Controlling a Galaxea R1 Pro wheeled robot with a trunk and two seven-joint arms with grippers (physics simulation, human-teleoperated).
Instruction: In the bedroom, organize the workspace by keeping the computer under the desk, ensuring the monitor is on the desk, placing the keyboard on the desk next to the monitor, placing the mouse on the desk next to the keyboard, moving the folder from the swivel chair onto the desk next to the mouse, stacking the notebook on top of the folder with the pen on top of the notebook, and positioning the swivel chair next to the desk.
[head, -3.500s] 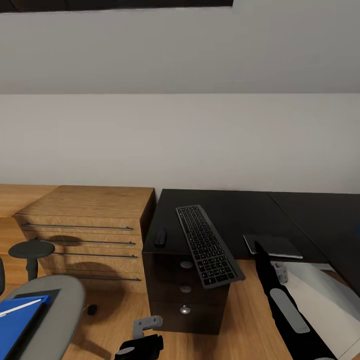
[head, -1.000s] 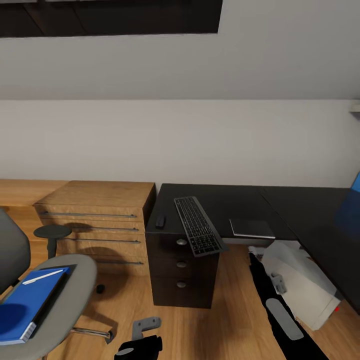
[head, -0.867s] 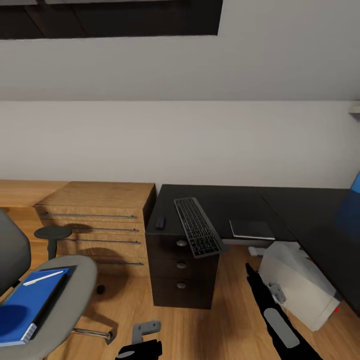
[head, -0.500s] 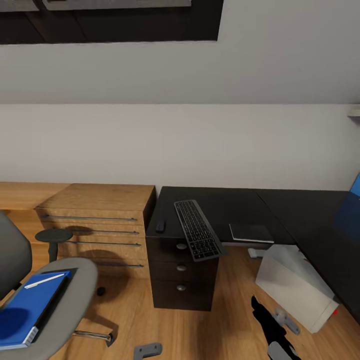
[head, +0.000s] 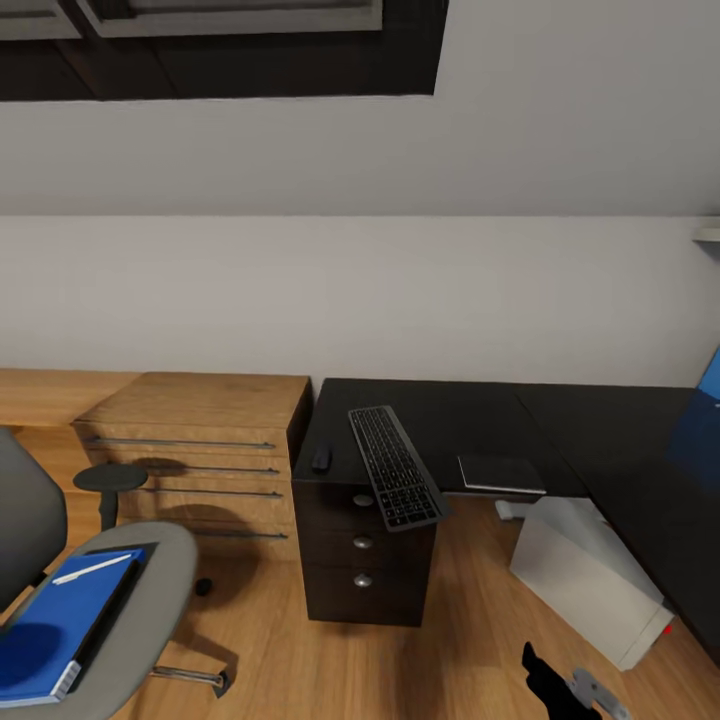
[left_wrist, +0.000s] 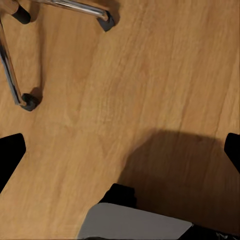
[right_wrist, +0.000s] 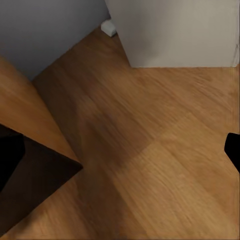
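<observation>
Both grippers hang spread and empty. The folder (head: 62, 625) lies on the swivel chair (head: 135, 600) at 8 o'clock; approach squarely, then carry it level to the bench (head: 480, 415).

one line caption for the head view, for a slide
Keyboard, mouse and notebook on the black desk; blue folder and pen on the chair.

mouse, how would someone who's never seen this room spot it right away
Find the glossy black desk beside the light wooden drawer chest. On the desk's end nearest that chest, above the three silver-knobbed drawers, lies the long keyboard. The mouse sits just beside it, towards the chest: small, black and rounded, far smaller than the keyboard.
</observation>
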